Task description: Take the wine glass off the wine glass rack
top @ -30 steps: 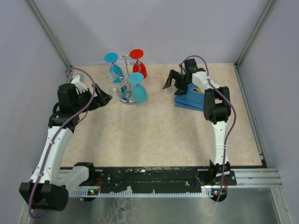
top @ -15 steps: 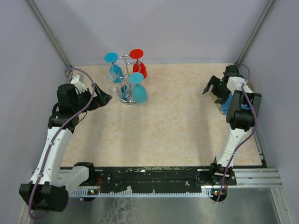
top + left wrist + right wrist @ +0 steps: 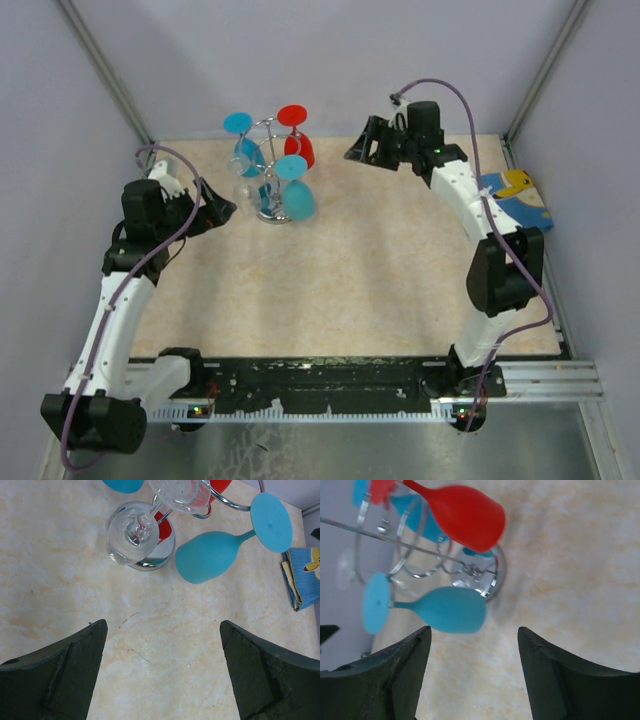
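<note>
- Wine glass: none off yet. All four still hang from the shiny silver wire wine glass rack (image 3: 273, 213) w/ round chrome base, at far edge of the beige marbled worktop (image 3: 380, 280), left of centre.
- On the rack: red opaque glass (image 3: 465, 515), turquoise opaque glass (image 3: 447, 610) on the near side, 2nd turquoise glass (image 3: 238, 122) far-left, clear glass (image 3: 132, 532).
- Change in the last sec: right arm was over the blue-and-yellow cloth (image 3: 515, 195) mid-right, swung out to the right edge, and is now up at the far edge.
- Cloth now lies at the right edge, apart from the arm.
- Right gripper (image 3: 358, 148): near the rack on its right, fingers apart, nothing between them. Red and near turquoise bowls sit ahead in its wrist view.
- Left gripper (image 3: 222, 208): unmoved, near the rack's left, jaws wide, empty.
- Reading: cloth put aside and approach begun. Probable target red or near turquoise glass; can't tell which.
</note>
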